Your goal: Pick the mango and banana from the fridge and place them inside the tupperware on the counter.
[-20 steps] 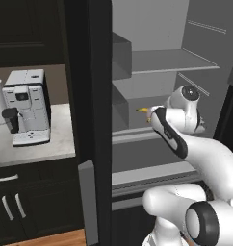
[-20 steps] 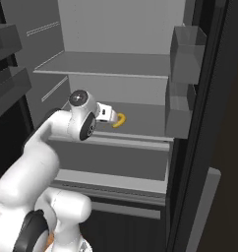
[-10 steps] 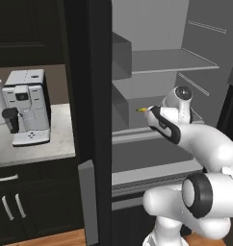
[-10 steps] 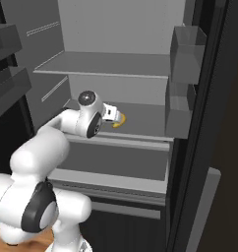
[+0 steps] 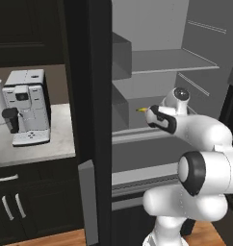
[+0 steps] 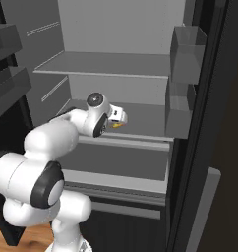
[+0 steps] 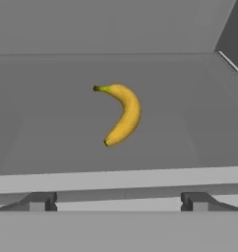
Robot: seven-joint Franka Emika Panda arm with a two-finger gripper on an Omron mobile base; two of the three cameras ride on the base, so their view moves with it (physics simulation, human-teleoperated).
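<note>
Banana [image 7: 123,114]: yellow with dark tips. Fridge [image 6: 116,64]: grey interior and shelves, dark door. Counter [image 5: 36,153]: light grey, over dark cabinets [image 5: 36,202] with silver handles. Coffee machine [image 5: 26,106]: white and silver with black parts. Floor [image 5: 65,238]: orange-brown wood.

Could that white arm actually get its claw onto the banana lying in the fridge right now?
Probably yes. The banana lies alone on a bare fridge shelf, straight ahead of the gripper, whose jaws stand wide open. Nothing lies between them, though it must reach further in.
</note>
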